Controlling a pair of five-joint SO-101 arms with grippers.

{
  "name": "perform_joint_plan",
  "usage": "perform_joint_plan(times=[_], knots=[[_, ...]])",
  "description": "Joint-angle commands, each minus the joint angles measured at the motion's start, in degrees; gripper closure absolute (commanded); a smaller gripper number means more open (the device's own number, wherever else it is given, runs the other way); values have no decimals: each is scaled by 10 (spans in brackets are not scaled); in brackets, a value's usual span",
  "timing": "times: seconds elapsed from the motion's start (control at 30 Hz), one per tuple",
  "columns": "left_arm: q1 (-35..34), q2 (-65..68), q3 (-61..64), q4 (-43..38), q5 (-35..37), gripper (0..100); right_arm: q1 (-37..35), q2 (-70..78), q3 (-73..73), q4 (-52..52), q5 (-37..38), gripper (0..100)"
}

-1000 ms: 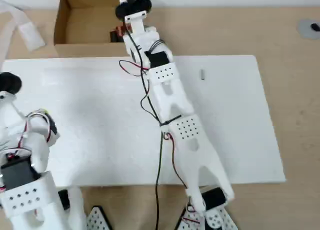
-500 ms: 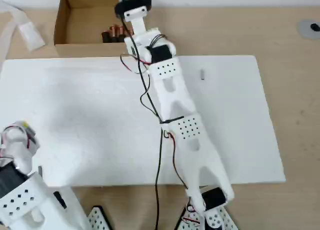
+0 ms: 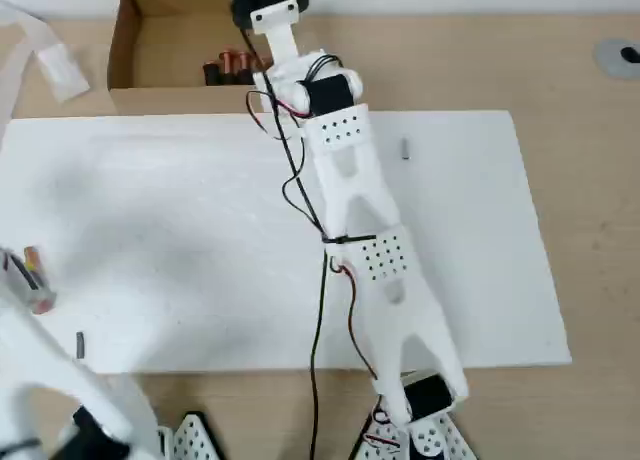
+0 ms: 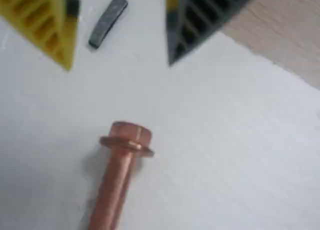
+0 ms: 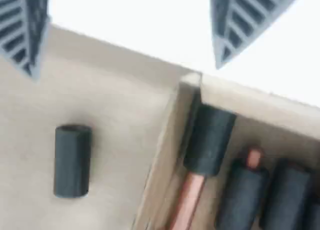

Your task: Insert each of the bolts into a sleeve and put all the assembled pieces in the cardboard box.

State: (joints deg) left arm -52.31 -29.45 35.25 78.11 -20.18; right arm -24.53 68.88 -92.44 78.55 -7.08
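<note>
- The left gripper (image 4: 117, 65) is open wide and holds nothing. It hangs over the white board (image 3: 200, 230), near a copper bolt (image 4: 122, 170) that lies flat there.
- The right gripper (image 5: 125, 70) is open wide too, with nothing in it. It is over the edge of the cardboard box (image 3: 122, 60), where finished pieces (image 3: 228, 68) lie side by side.
- A lone sleeve (image 5: 72, 160) lies on the other side of the box wall from those pieces.
- What could go wrong: the bolt is round, so it may roll away if one finger bumps it first. It is also not right between the fingers — a grab from here could miss.
- The bolt and the lone sleeve are well apart, at two ends of the table. The sleeve could get left out.
- The high view tells how far apart the two arms stand. The right wrist view adds the lone sleeve by the wall. The left wrist view adds the bolt's head and a small dark bit (image 4: 107, 21) near the fingers.
</note>
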Motion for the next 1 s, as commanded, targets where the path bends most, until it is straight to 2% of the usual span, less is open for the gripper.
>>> perform_joint_plan(times=[0.0, 0.17, 0.37, 0.53, 0.8, 0.97], knots=[[-26, 71, -69, 3, -4, 865, 11, -66, -32, 22, -1, 737], [-53, 153, -110, -1, -8, 865, 11, -88, -32, 54, -1, 737], [-3, 216, -106, -2, -5, 865, 11, -114, -31, 62, -1, 737], [28, 218, -100, -34, -3, 865, 9, -118, -31, 69, -1, 737], [-18, 222, -100, -91, -4, 865, 10, -120, -31, 98, -4, 737], [-8, 223, -99, -98, -4, 865, 7, -121, -31, 96, -4, 737]])
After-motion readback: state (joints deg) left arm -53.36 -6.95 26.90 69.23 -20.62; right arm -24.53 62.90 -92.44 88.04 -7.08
